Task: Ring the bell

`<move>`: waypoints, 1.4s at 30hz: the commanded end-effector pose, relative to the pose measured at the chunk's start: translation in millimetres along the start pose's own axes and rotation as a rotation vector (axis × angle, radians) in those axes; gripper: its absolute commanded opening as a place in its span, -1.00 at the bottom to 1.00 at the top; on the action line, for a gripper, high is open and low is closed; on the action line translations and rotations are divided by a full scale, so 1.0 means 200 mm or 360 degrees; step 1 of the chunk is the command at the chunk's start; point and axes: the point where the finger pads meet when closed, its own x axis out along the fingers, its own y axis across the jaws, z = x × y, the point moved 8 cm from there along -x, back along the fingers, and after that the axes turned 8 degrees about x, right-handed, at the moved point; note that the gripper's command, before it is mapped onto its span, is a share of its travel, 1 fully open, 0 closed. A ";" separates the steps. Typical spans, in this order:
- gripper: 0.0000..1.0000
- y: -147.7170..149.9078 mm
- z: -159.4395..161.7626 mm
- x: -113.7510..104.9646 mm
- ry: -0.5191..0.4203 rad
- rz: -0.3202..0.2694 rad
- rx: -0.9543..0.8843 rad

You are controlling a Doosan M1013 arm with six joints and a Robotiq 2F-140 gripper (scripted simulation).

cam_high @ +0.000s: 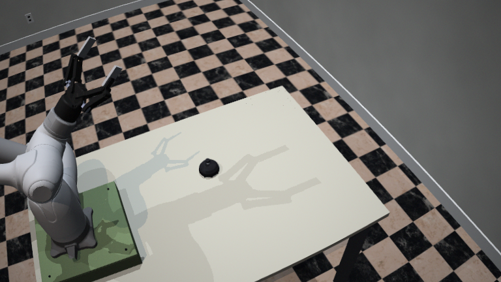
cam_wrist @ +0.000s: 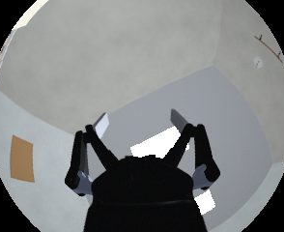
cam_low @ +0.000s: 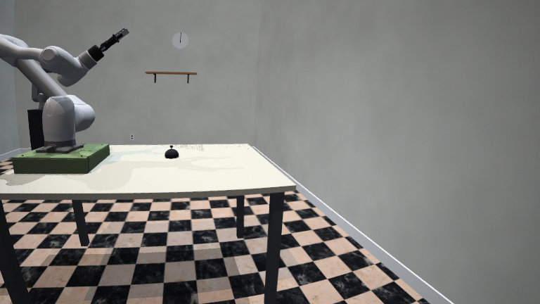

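The black bell (cam_high: 209, 168) sits near the middle of the cream table (cam_high: 295, 160), its small button (cam_high: 207, 160) standing up on top (the bell appears just left of centre in the exterior view, at (cam_low: 171, 153)). The gripper (cam_high: 100, 59) is in the upper left of the top view, well apart from the bell and raised high above the checkered floor (cam_high: 207, 42), its fingers spread wide with nothing between them. The arm stands on a green base plate (cam_high: 110, 249) at the lower left of the table. In the wrist view the gripper (cam_wrist: 140, 123) points at grey walls.
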 end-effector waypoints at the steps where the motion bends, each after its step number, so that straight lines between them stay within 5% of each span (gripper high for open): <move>1: 1.00 0.00 0.00 0.00 0.0000 0.0000 0.0000; 20: 1.00 -0.01 -0.01 0.01 0.0014 -0.0012 -0.0001; 32: 1.00 -0.35 -0.36 0.32 0.0451 -0.0369 -0.0027; 34: 1.00 -0.35 -0.36 0.32 0.0451 -0.0369 -0.0027; 35: 1.00 -0.43 -0.46 0.37 0.0562 -0.0448 -0.0033; 42: 1.00 -0.60 -0.70 0.46 0.0836 -0.0626 -0.0049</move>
